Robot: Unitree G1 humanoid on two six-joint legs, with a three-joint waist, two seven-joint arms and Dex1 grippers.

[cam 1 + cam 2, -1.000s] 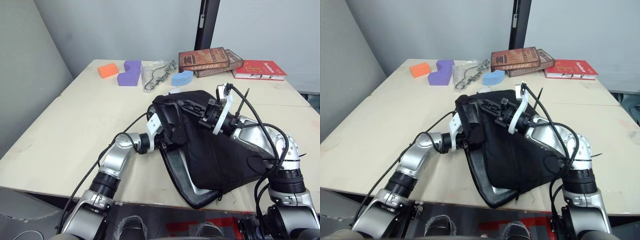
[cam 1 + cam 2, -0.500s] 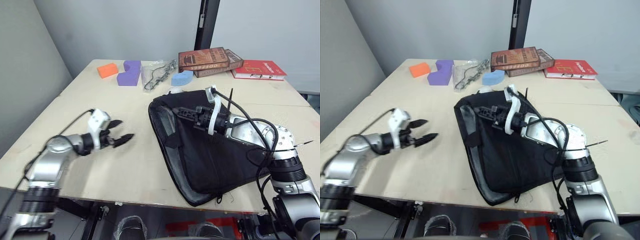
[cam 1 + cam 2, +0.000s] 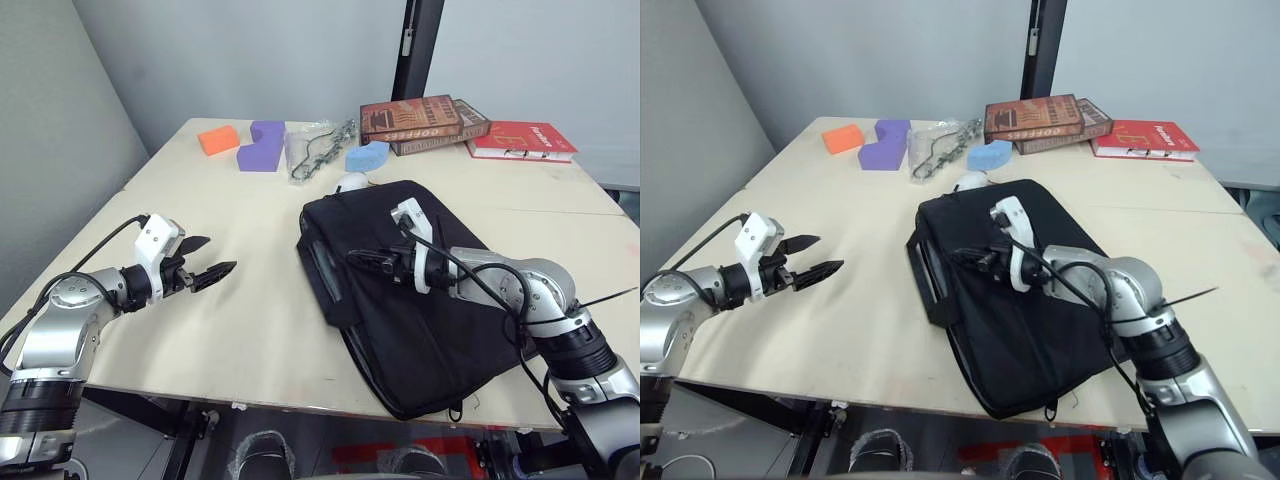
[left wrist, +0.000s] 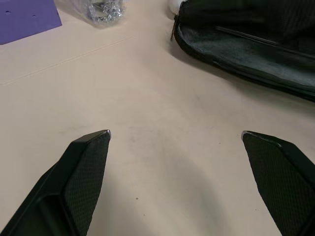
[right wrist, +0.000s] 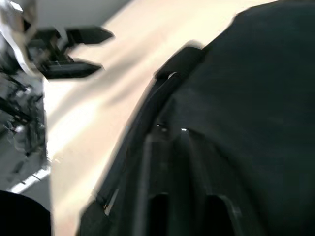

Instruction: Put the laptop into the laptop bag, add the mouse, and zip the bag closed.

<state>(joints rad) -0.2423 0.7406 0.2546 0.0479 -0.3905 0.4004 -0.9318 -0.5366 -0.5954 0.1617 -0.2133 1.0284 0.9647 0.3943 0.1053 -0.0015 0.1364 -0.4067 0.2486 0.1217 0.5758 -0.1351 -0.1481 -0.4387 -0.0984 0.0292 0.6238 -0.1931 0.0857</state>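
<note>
- Your bag (image 3: 430,300) lies flat on the table, black, its left edge gaping.
- Your white mouse (image 3: 351,181) sits just beyond its far corner.

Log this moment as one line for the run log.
left gripper: open, over bare table | right gripper: on laptop bag | mouse: beside bag, not in

Bag lowered, left arm withdrawn
The flat black fabric laptop bag (image 3: 430,300) now lies flat, no longer lifted; the left gripper (image 3: 205,262) has pulled away toward nine o'clock, fingers spread
</note>
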